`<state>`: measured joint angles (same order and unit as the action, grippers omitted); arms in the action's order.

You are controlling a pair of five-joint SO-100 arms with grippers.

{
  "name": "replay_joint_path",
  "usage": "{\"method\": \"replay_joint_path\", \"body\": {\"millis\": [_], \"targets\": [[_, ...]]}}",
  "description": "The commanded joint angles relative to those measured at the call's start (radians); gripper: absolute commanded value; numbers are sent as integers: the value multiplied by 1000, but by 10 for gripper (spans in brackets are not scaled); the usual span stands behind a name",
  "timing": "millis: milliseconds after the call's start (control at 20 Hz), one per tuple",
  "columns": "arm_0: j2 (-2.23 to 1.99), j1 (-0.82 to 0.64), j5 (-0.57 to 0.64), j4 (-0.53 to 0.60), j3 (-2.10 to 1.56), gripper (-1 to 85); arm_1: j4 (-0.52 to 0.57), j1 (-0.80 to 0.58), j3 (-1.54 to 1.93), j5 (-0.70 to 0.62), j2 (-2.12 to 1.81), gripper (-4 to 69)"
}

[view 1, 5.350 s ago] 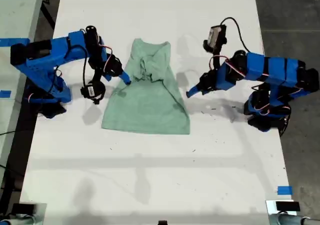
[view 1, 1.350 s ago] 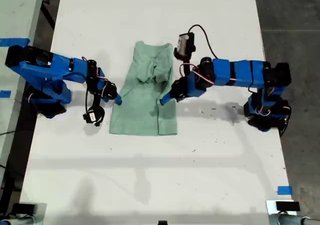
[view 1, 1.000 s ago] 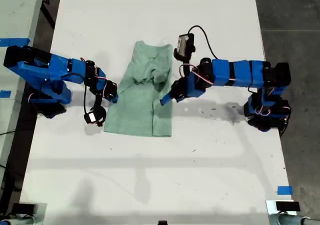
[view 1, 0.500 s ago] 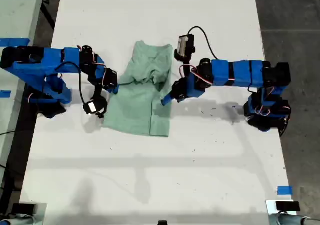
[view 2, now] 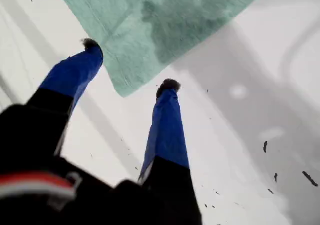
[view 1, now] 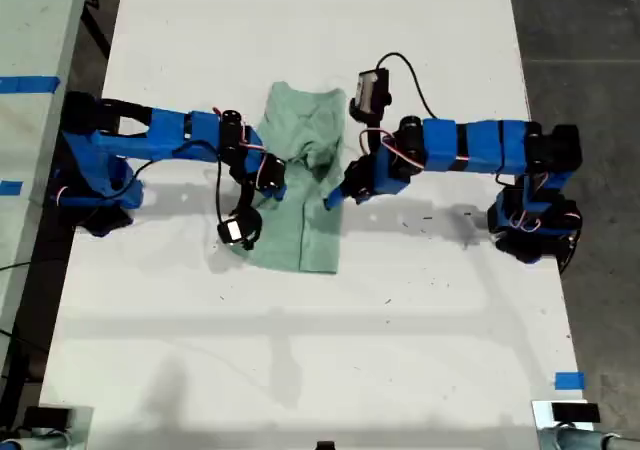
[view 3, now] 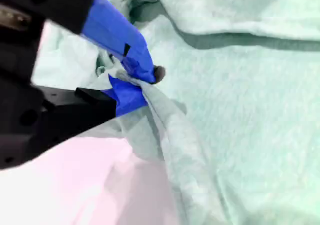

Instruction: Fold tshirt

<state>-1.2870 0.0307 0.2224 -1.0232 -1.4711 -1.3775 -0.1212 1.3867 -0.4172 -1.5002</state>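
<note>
Lying partly folded, seemingly rumpled, tshirt (view 1: 300, 195)

Long white table (view 1: 320, 350), lit from above, soft grey shadows across its top. Dark grey floor (view 1: 585, 30) along the exterior view's right. Blue tape strips (view 1: 28, 84) on a pale surface at the exterior view's left; another blue tape piece (view 1: 568, 380) near the table's edge.

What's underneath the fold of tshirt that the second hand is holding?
More of the tshirt lies under the fold my second hand pinches; the table beneath is covered.
</note>
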Motion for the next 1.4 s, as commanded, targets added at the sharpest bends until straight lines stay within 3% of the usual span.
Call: {"method": "replay_joint_path", "body": {"millis": [0, 50, 150, 200, 350, 800, 1100, 1350], "targets": [[115, -6, 5, 43, 110, 1, 25, -12, 2, -8, -104, 222], [163, -18, 5, 49, 120, 15, 26, -11, 9, -8, -109, 222], [245, -48, -6, 28, 140, 197, 28, -9, 20, -6, -118, 222], [259, -51, -17, 12, 141, 243, 28, -9, 25, -6, -124, 222], [212, -41, -34, -46, 140, 283, 32, -11, 44, -3, -140, 221], [-316, -18, -41, -324, -20, 265, 32, 2, 78, 8, -170, 221], [-769, 95, -227, -333, -468, 248, -8, 58, 172, 69, -281, 227], [-713, 175, -270, -296, -462, 245, -11, 112, 135, 106, -238, 235]]}}
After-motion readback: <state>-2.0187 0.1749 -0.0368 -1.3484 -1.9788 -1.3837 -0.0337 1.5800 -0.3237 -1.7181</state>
